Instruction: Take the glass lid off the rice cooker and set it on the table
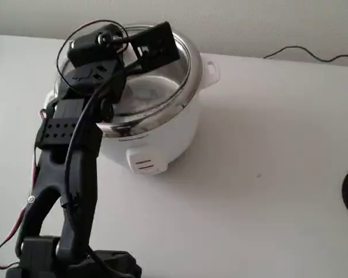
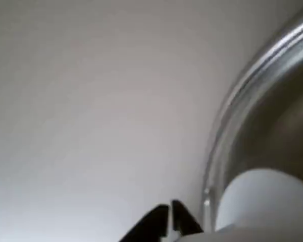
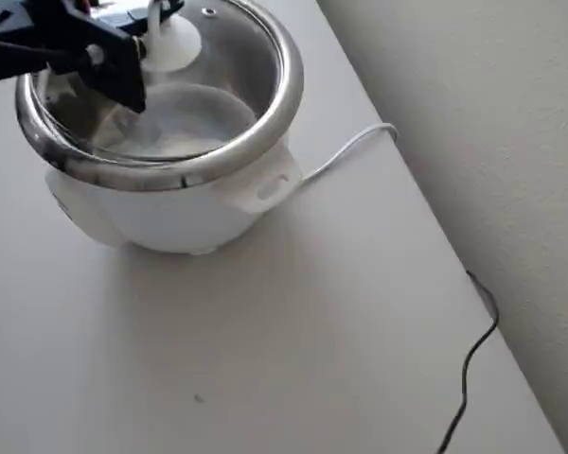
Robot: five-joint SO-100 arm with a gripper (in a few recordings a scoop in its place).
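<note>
Overhead view shows us the glass lid on the rice cooker, gripper at its white knob; whether the fingers clasp it, we cannot tell.

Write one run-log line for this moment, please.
stage: reaching lid | gripper: at white knob, grasp unclear | glass lid: on rice cooker | table: lid not yet placed

White rice cooker (steel rim), black claw, white table.
</note>
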